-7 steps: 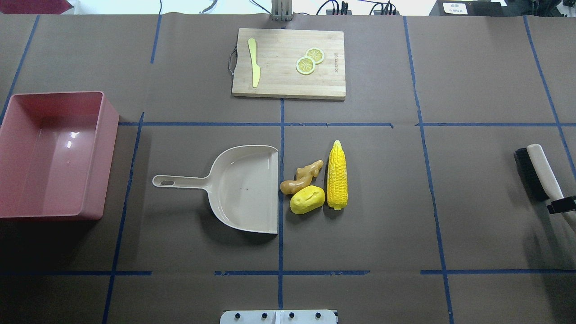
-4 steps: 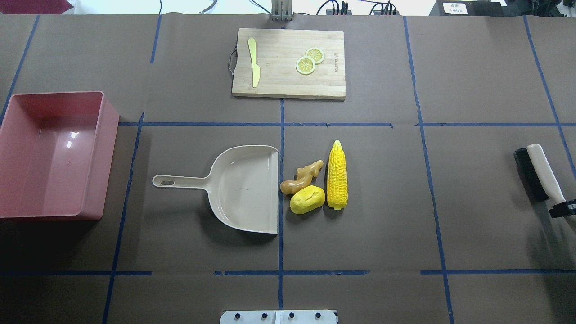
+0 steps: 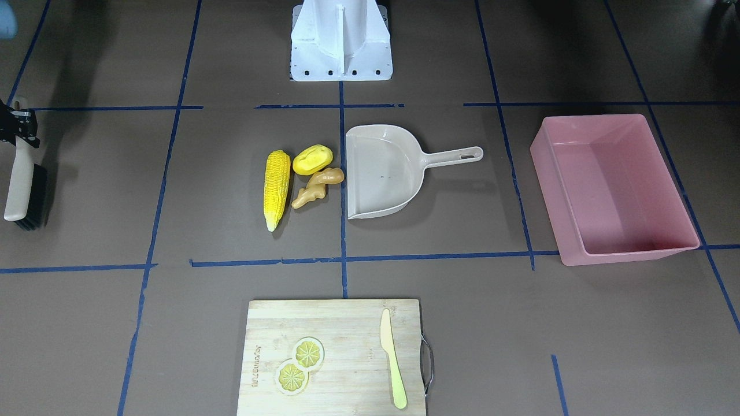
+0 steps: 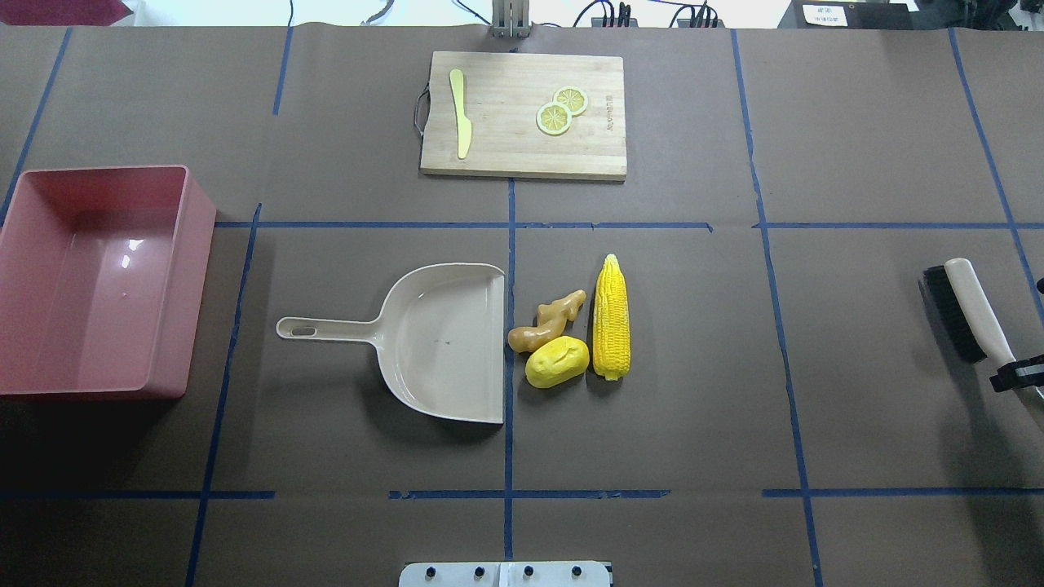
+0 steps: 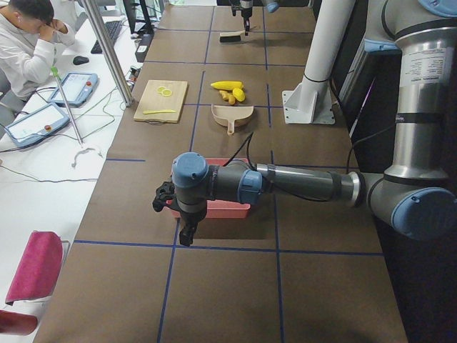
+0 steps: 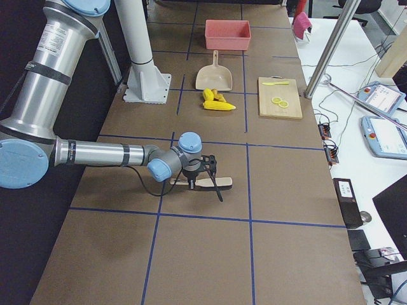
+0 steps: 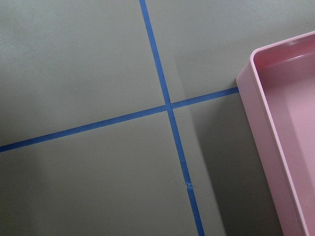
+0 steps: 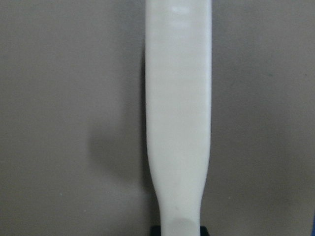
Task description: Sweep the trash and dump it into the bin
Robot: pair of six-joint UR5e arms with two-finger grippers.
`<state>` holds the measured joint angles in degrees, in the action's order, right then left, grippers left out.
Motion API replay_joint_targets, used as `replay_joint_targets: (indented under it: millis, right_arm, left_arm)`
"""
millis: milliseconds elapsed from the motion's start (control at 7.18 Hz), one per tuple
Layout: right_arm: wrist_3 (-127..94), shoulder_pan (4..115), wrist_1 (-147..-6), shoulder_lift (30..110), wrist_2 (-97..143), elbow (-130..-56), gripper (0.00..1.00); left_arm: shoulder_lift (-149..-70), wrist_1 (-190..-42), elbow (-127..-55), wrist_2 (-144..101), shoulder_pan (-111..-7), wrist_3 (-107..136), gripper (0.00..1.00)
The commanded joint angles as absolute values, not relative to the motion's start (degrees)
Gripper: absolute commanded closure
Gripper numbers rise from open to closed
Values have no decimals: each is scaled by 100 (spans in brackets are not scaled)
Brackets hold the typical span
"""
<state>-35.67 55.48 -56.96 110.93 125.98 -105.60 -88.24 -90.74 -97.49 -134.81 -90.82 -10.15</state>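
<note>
Opening stage of the sweep: nothing is swept or dumped yet, and every step from sweeping to tipping is judged to remain. Left fingers (image 5: 188, 230) hang above the counter (image 4: 693, 408) just outside a corner of the bin (image 4: 90, 318); they are spread wide. The bin, the container nearest these fingers, holds nothing. Next toward the right fingers lies the dustpan (image 4: 444, 342), ungripped, handle pointing back at the bin and pan bare. Just off its open lip, on the side facing the right fingers, the trash rests on the counter: ginger (image 4: 548, 322) and potato (image 4: 557, 362) nearest the lip, touching each other, and corn (image 4: 611, 318) beside them, lying parallel to the lip. Well apart from the trash, the right fingers (image 4: 1011, 377) pinch the handle of the brush (image 4: 966, 310), its bristles turned toward the trash. Beyond the trash, far from both sets of fingers, a board (image 4: 522, 155) carries a knife (image 4: 461, 114) and lemon slices (image 4: 561, 110), which are not trash.
</note>
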Motion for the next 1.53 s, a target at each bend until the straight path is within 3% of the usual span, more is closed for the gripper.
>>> replay_joint_targets:
  millis: [0,278,418,835,1392]
  right_arm:
    - [-3603,5546,-6876,10909,12595,-11466,100]
    - [-3884,5537,-7529,10286,12551,-11496,100]
    - [-3876,5520,-7584,10188,12507,-11479,100]
    - [-3885,5484,-7576,10143,12472,-11522,100]
    - [-3876,5484,-7576,10151,12489,-11549,100]
  left_arm:
    - [-8807,-9131,-9878,-14138,-9088,-984,0]
    - [-8982,-9802,-9967,-14098,-8966,-1072,3]
    - [-8991,-10461,-10002,-14150,-8660,-1046,10]
    - [-9298,-11012,-10412,-14107,-7573,-888,1]
    - [-10430,-10987,-10442,-14071,-5891,-967,0]
